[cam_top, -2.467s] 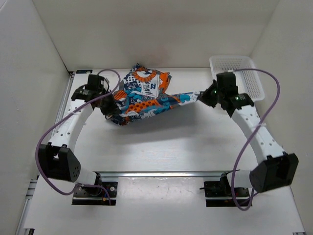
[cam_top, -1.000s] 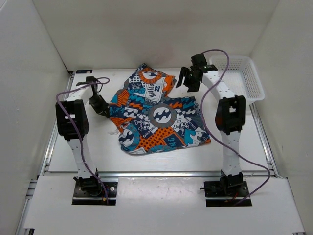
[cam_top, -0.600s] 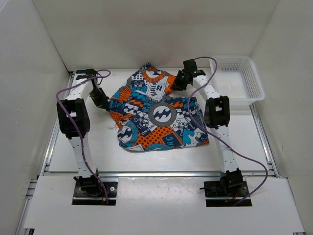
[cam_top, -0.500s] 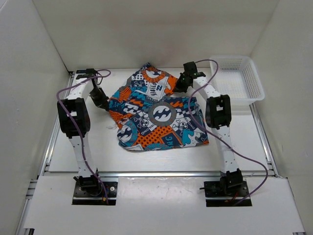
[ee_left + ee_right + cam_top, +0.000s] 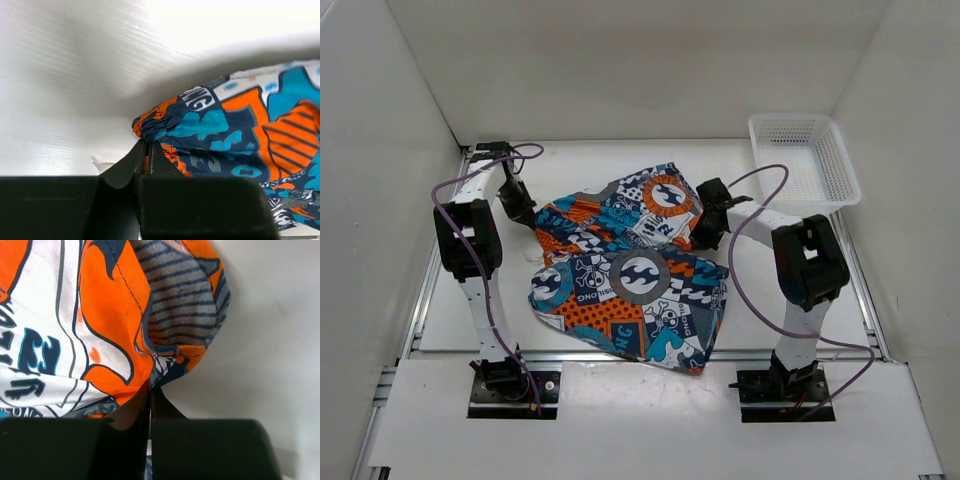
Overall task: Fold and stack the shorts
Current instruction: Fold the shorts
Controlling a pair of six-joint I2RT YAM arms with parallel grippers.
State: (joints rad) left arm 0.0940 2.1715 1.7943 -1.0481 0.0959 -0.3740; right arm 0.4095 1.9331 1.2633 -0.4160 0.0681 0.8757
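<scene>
Shorts point(image 5: 625, 285) with a busy orange, teal, navy and white print are lying spread on the white table point(image 5: 580, 160), in its middle and reaching toward the near edge, between the two arms. At the left side, the left gripper point(image 5: 527, 215) is reaching down to the far left corner of the cloth. In the left wrist view its fingers point(image 5: 125, 167) are pressing together and pinching the gathered orange hem of the shorts point(image 5: 165, 127), low over the table surface. From this corner the cloth is running to the right in two overlapping parts. The far part is showing an orange wave-logo circle point(image 5: 667, 193). The near part is lying partly over it and is showing a larger grey circle point(image 5: 640, 275). I cannot tell if these two parts are belonging to one garment or to two. At the right end of the far part, the right gripper point(image 5: 708, 225) is staying low at the table and touching the cloth. In the right wrist view its fingers point(image 5: 127, 412) are closing to a thin gap and gripping a bunched corner of orange and grey-striped fabric point(image 5: 175, 315). Further to the right, in the far right corner, a white mesh basket point(image 5: 805, 165) is standing well apart from the shorts
</scene>
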